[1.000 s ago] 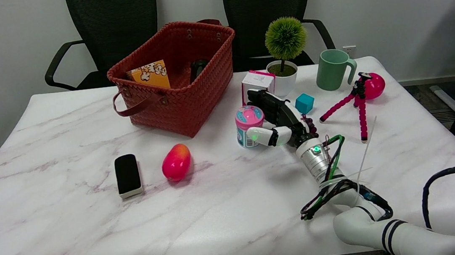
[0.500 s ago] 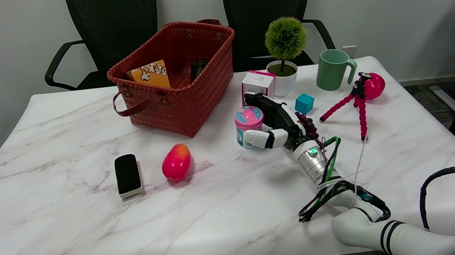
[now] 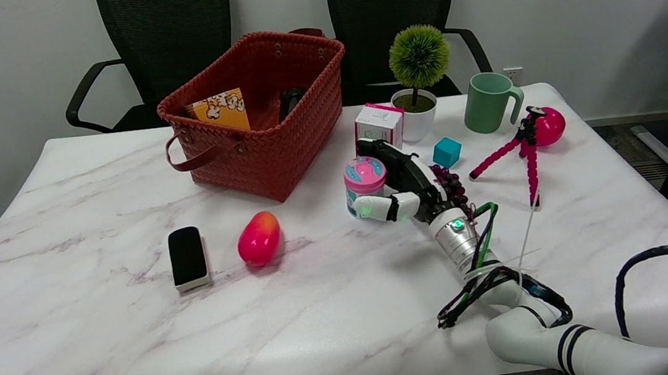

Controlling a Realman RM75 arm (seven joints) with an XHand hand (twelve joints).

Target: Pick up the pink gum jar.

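Since the earlier frame the hand (image 3: 399, 190) has stayed around the jar (image 3: 365, 185), fingers apart, not yet gripping; the jar looked light, rigid and smooth, best held round its sides.

No text, brand or number can be read. Print is seen on the pink gum jar's (image 3: 365, 185) label and on the yellow packet (image 3: 220, 110) in the basket (image 3: 268, 151), but it is too small to be made out.
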